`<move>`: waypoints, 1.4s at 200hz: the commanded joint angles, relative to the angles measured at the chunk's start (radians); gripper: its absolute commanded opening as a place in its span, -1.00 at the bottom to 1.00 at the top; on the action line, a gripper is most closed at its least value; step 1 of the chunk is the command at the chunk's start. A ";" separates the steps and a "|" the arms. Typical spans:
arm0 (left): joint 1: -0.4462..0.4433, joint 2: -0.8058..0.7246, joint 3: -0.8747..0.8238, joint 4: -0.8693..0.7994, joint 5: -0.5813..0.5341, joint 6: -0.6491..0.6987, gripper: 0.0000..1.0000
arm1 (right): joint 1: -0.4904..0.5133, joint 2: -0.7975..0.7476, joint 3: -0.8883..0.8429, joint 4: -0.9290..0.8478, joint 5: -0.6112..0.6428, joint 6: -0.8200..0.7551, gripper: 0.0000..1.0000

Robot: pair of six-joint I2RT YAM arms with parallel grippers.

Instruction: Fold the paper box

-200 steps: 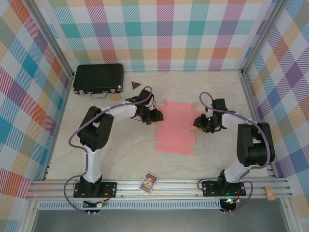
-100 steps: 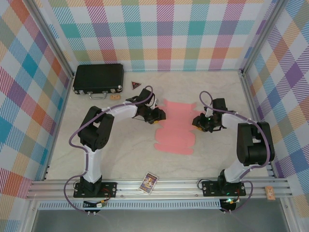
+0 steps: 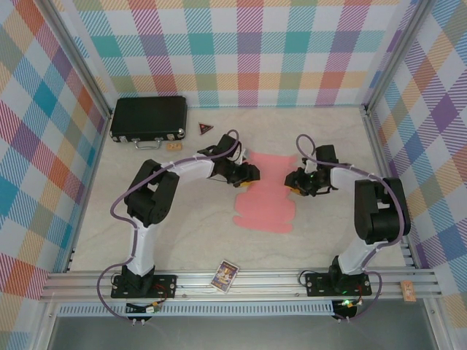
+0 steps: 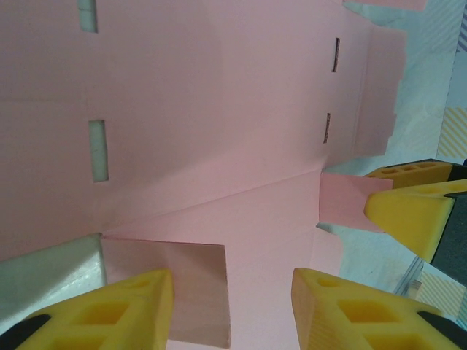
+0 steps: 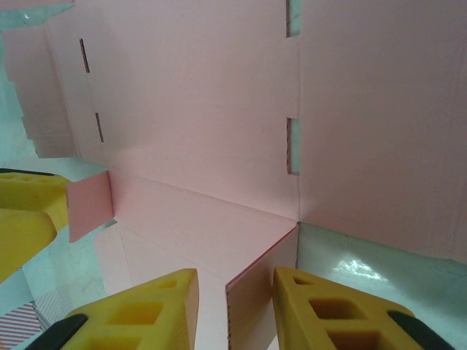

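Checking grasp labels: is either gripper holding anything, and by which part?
Nothing clamped. The left gripper and right gripper each straddle a raised side flap of the paper box, jaws apart.

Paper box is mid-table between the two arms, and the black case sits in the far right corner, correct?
No: the black case sits in the far left corner, as the top external view shows. The paper box is indeed mid-table between the left arm and the right arm.
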 commanded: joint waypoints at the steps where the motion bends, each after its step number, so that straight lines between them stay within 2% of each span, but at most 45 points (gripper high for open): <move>1: -0.014 0.025 0.025 0.011 0.022 -0.012 -0.06 | 0.012 0.027 0.031 0.010 -0.031 0.005 -0.31; 66: -0.016 0.009 0.042 -0.034 -0.022 0.014 -0.04 | 0.020 0.019 0.047 -0.019 0.002 -0.001 -0.24; 130: -0.016 -0.127 0.104 -0.276 -0.277 0.179 0.17 | 0.013 -0.132 0.100 -0.178 0.258 -0.098 -0.11; 180: -0.052 -0.212 0.106 -0.336 -0.373 0.244 0.18 | -0.016 -0.020 0.304 -0.271 0.291 -0.221 -0.08; 198: -0.077 -0.224 0.095 -0.346 -0.390 0.245 0.11 | -0.020 0.062 0.420 -0.320 0.297 -0.282 -0.09; 242: -0.138 -0.202 0.028 -0.289 -0.321 0.209 -0.32 | -0.023 0.276 0.698 -0.433 0.351 -0.413 -0.10; 280: -0.154 -0.175 -0.073 -0.168 -0.269 0.128 -0.56 | -0.023 0.413 0.855 -0.458 0.268 -0.534 -0.10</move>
